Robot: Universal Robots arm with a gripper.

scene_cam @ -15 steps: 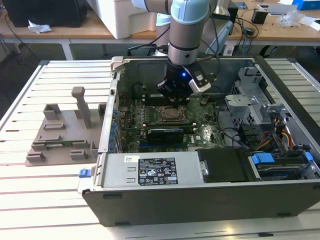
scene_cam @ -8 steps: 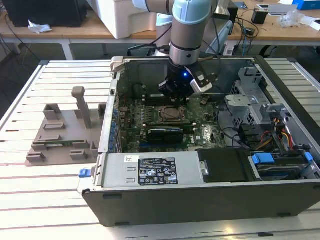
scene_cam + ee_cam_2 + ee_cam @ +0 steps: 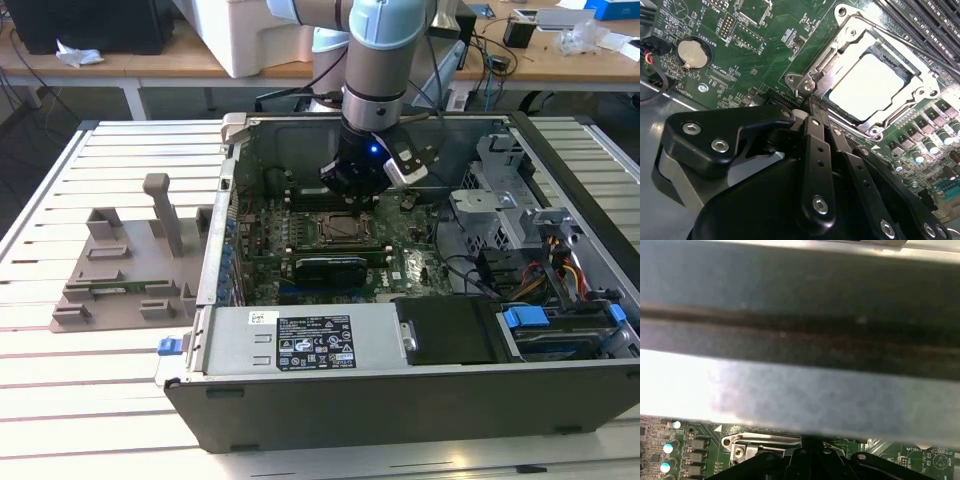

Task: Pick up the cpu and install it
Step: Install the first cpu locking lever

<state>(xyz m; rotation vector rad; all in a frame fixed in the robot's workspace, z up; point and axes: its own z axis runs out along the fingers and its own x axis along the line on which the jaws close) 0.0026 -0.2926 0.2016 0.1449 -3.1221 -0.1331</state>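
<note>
The cpu [image 3: 867, 85], a flat square chip with a bright silvery top, lies in the motherboard socket inside its metal frame [image 3: 840, 55]. In the second wrist view my gripper [image 3: 813, 106] has its two black fingers [image 3: 816, 145] pressed together, tips just off the corner of the frame, with nothing visible between them. In the exterior view the gripper [image 3: 353, 188] hangs inside the open computer case, just above and behind the socket [image 3: 343, 228]. The first wrist view shows a corner of the socket frame [image 3: 760, 444] beneath a blurred case wall.
The case walls [image 3: 400, 400] ring the motherboard. A black card [image 3: 330, 268] lies in front of the socket, with the power supply [image 3: 310, 342] nearer still. Drive bays and cables [image 3: 530, 300] fill the exterior view's right. A grey fixture [image 3: 130, 270] stands outside on the left. Memory slots [image 3: 920, 20] flank the socket.
</note>
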